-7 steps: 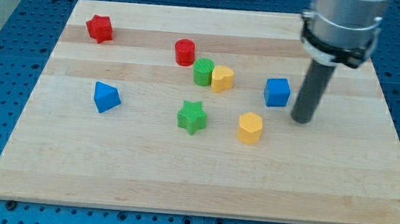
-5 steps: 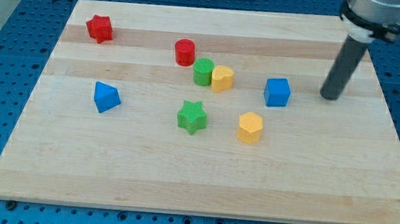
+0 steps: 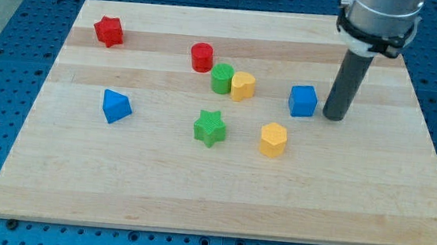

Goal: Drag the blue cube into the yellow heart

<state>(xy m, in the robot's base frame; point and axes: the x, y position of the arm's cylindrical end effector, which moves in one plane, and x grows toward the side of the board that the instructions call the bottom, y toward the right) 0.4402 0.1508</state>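
Observation:
The blue cube [image 3: 303, 100] sits on the wooden board right of centre. The yellow heart [image 3: 243, 86] lies to its left, touching a green cylinder [image 3: 222, 78]. My tip [image 3: 333, 116] rests on the board just right of the blue cube, a small gap apart from it. The dark rod rises from the tip toward the view's top right.
A red cylinder [image 3: 202, 57] stands up-left of the green cylinder. A green star [image 3: 210, 127] and a yellow hexagon [image 3: 273, 139] lie below the heart. A blue triangular block [image 3: 115, 105] is at the left, a red star [image 3: 109, 30] at the top left.
My tip swung out to the right and up, then came back left to just right of the blue cube. No block has moved.

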